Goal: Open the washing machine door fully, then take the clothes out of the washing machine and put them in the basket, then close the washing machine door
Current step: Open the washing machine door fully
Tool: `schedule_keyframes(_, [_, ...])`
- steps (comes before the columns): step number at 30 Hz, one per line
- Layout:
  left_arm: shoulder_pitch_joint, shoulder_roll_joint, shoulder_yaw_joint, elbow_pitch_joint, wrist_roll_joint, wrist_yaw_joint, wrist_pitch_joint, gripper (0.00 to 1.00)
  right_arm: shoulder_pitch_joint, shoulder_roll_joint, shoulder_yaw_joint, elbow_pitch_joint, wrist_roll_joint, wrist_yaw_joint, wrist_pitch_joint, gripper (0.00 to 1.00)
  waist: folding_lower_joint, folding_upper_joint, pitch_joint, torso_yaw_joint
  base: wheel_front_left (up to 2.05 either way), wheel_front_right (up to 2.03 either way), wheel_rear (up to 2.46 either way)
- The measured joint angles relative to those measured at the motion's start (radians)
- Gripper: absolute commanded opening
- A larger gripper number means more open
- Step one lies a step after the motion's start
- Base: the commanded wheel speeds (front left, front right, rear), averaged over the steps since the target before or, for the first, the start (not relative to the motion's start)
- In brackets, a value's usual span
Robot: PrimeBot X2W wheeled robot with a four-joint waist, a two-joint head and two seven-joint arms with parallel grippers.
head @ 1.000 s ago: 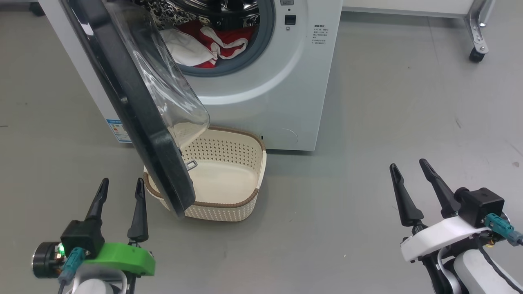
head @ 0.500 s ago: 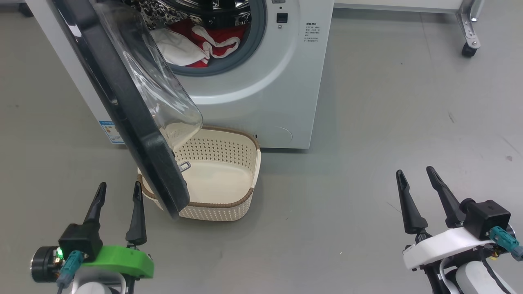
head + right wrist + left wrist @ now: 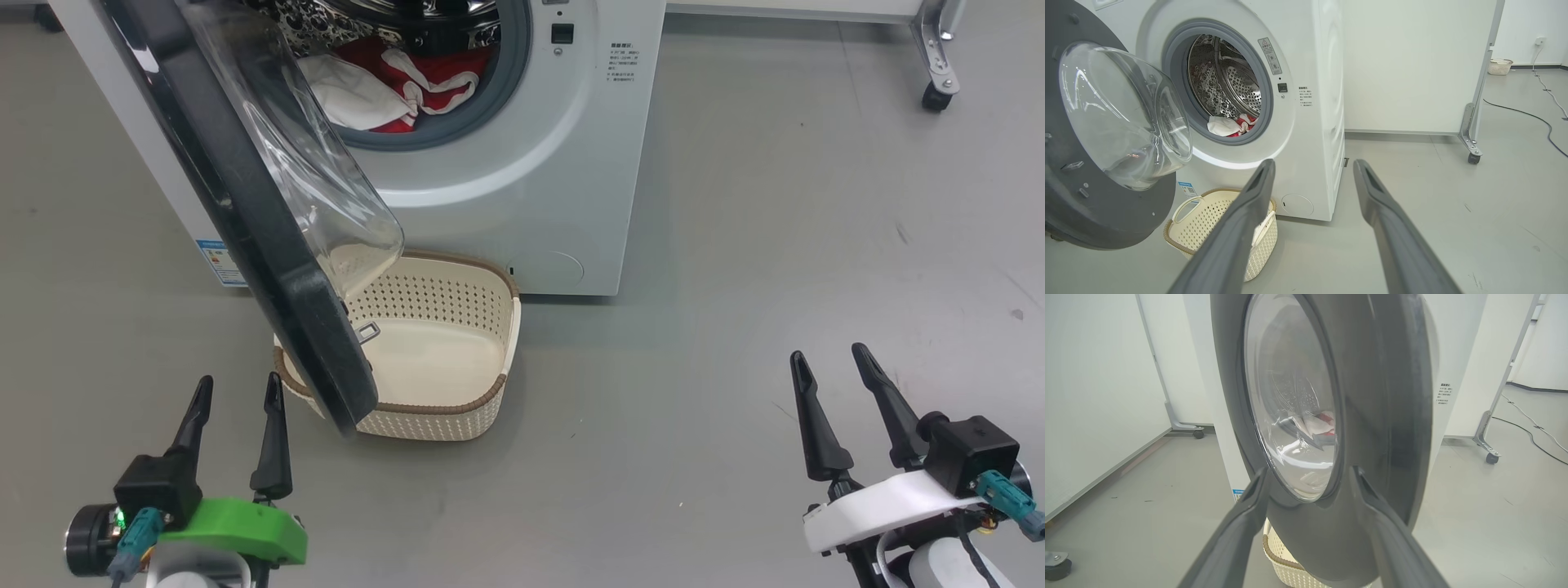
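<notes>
The white washing machine point(image 3: 522, 204) stands ahead of me on the floor. Its black-rimmed door point(image 3: 245, 212) is swung out partway toward me, its lower edge over the left end of the cream basket point(image 3: 457, 408). Red and white clothes point(image 3: 384, 77) lie in the drum. My left gripper point(image 3: 238, 380) is open, just left of the door's lower edge and apart from it. In the left wrist view the door point(image 3: 1380, 416) fills the space beyond my open left gripper point(image 3: 1309, 470). My right gripper point(image 3: 827, 351) is open over bare floor, far to the right. The right wrist view has the clothes point(image 3: 1231, 124) and the basket point(image 3: 1208, 216).
A white partition on a wheeled metal foot point(image 3: 935, 98) stands behind and right of the machine. A dark cable point(image 3: 1535, 118) runs over the floor at the far right, near a small pale basket point(image 3: 1499, 66). Grey floor stretches between the machine and my right gripper.
The head view has shifted, so the machine sits a little further left. Both grippers show slightly lower in it and stay open. The door's angle looks the same.
</notes>
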Motion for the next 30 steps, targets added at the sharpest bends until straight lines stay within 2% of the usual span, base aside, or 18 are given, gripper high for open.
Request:
schedule_keyframes(10, [0.012, -0.003, 0.0, 0.027, -0.045, -0.014, 0.0, 1.0, 0.016, 0.011, -0.013, -0.013, -0.03, 0.006, 0.0, 1.0, 0.0, 0.0, 0.0, 0.001, 0.0, 0.0, 0.0])
schedule_keyframes(30, [0.012, -0.004, 0.0, 0.048, -0.047, -0.026, 0.0, 1.0, 0.039, 0.038, -0.04, -0.015, -0.062, 0.028, 0.0, 1.0, 0.0, 0.0, -0.003, 0.002, 0.0, 0.0, 0.0])
